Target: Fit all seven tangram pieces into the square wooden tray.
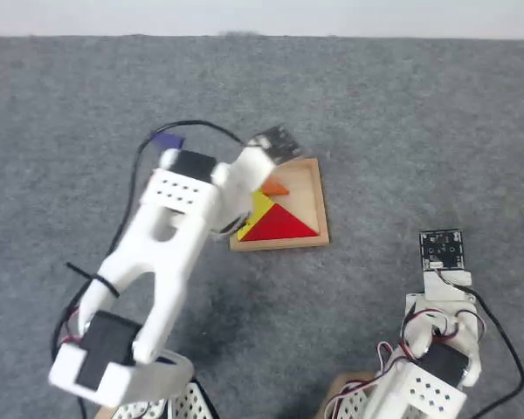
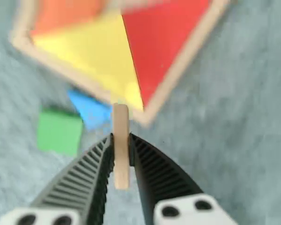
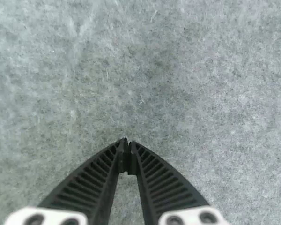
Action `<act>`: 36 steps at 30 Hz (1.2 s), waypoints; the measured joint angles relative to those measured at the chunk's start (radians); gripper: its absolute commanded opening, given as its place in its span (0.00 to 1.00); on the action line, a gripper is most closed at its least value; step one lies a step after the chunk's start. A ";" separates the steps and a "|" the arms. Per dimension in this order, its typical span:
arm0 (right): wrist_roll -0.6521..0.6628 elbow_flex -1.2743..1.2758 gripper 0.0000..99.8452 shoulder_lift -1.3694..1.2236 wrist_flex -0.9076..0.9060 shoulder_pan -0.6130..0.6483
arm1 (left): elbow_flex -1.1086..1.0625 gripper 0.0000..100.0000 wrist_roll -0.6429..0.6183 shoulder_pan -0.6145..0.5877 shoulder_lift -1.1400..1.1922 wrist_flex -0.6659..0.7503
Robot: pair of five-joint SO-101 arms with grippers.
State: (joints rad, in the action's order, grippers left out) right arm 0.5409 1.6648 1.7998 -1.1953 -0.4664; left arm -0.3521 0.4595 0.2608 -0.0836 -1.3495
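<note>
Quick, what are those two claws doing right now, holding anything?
Left claw: closed on a flat wooden piece, held edge-on.
Right claw: closed, holding nothing.

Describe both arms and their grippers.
Both arms are white shells with rows of small holes and black motors: the left arm, the right arm. A black cable loops over the left; red, black and white wires run on the right. The left gripper and right gripper have black ribbed tapering fingers.
</note>
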 measured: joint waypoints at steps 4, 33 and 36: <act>0.000 0.000 0.01 0.000 0.000 0.000 | 0.049 0.01 -0.089 0.121 0.069 0.109; 0.000 0.000 0.01 0.000 0.000 0.000 | 0.502 0.09 -0.120 0.144 0.608 0.112; 0.000 0.000 0.01 0.000 0.000 0.000 | 0.502 0.09 -0.120 0.112 0.608 0.112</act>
State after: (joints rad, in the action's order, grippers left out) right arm 0.5409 1.6648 1.7998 -1.1953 -0.4664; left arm 0.1496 0.3399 0.3728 0.5240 -1.2375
